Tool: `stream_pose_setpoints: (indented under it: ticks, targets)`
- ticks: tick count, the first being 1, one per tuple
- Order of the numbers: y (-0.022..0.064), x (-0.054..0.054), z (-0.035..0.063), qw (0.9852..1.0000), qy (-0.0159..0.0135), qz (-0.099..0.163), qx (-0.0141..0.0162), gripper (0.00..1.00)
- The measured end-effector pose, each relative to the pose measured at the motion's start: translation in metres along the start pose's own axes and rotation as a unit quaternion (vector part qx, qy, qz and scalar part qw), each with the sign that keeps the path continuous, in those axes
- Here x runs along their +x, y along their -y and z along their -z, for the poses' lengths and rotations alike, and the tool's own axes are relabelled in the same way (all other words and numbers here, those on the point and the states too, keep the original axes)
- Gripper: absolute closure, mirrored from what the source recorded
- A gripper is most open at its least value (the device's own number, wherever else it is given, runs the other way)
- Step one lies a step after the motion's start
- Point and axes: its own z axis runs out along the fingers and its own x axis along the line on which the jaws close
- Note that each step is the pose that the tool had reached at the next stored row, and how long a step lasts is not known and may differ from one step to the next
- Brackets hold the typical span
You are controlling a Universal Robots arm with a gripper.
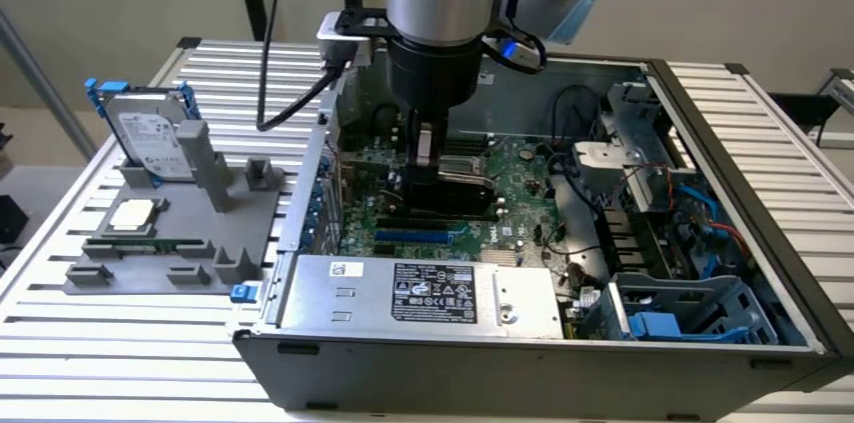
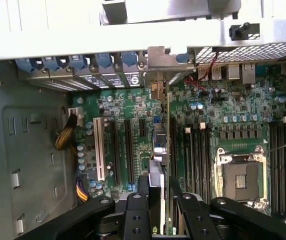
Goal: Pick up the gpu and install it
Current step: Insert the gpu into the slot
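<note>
My gripper [image 1: 424, 165] reaches down into the open computer case [image 1: 534, 343], over the green motherboard [image 1: 514, 168]. It is shut on the gpu [image 1: 447, 201], which stands on edge, its black face toward the exterior view's front. In the wrist view the gpu [image 2: 162, 150] appears edge-on between the black fingers [image 2: 144, 192], running parallel to the expansion slots [image 2: 128, 145]. Its silver end bracket [image 2: 165, 59] sits against the case's rear wall, next to the blue slot clips [image 2: 103, 61]. Whether the card's lower edge is seated in a slot I cannot tell.
On the exterior view's left, a grey fixture [image 1: 200, 243] holds a silver hard drive with blue rails [image 1: 144, 128] and a small square CPU chip [image 1: 134, 215]. The power supply [image 1: 427, 293], a blue drive cage [image 1: 687, 313] and cables crowd the case. The CPU socket [image 2: 238, 177] lies beside the gpu.
</note>
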Motion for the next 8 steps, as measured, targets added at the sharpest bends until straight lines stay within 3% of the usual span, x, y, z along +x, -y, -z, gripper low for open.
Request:
stream_pose_setpoints:
  ticks: [8]
  targets:
    - [0.0001,0.0001,-0.0047,1.0000,-0.0003,0.003,-0.0001,0.73]
